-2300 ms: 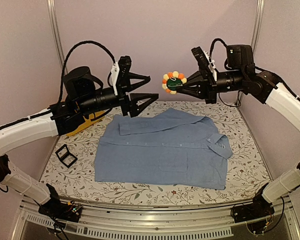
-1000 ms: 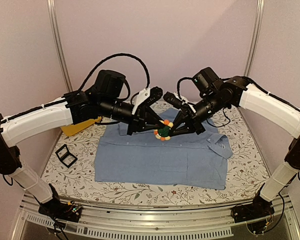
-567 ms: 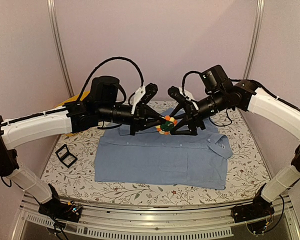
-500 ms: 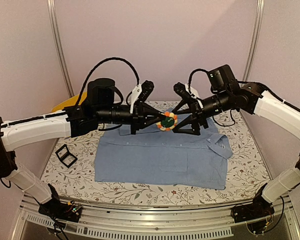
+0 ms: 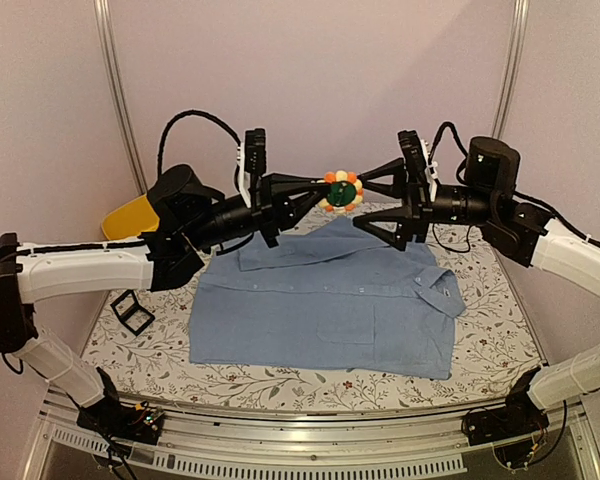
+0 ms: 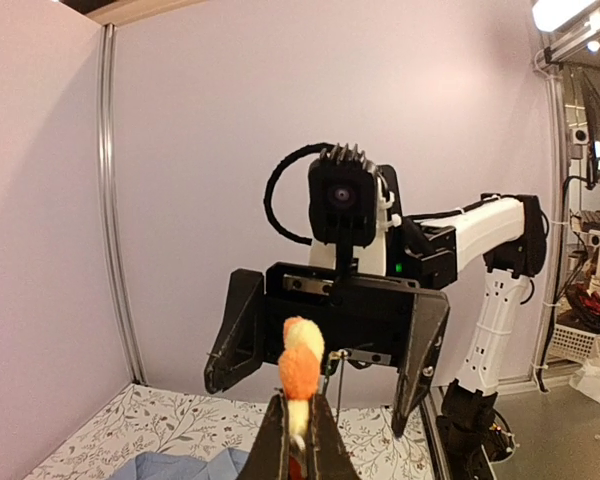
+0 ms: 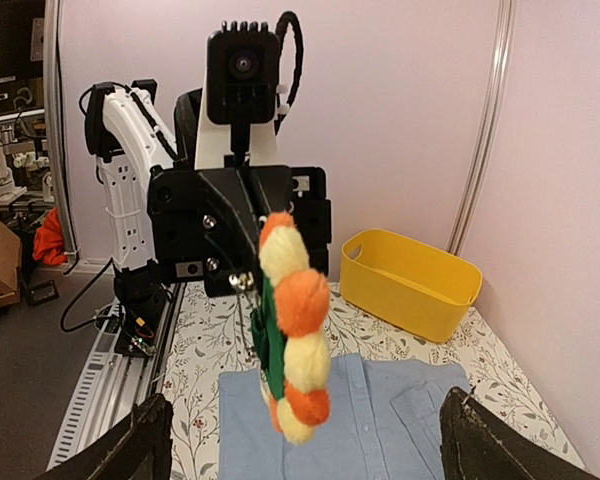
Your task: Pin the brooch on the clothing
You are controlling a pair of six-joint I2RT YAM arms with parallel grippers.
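The brooch (image 5: 340, 190), a ring of orange and pale yellow pompoms round a green centre, hangs in the air high above the clothing (image 5: 320, 300), a light blue shirt lying flat on the table. My left gripper (image 5: 320, 190) reaches in from the left and is shut on the brooch's edge. In the left wrist view the brooch (image 6: 302, 365) stands pinched between the fingers (image 6: 277, 440). My right gripper (image 5: 360, 200) faces it from the right, open, its fingers standing wide on either side of the brooch (image 7: 295, 330) without touching it.
A yellow basin (image 5: 130, 215) stands at the back left of the table, also seen in the right wrist view as the yellow basin (image 7: 410, 280). A small black square box (image 5: 132, 310) lies left of the shirt. The tablecloth (image 5: 480, 340) has a floral print.
The left gripper closed on the brooch and the right gripper opened off it. Both arms are about as high as before, with the brooch still well above the shirt.
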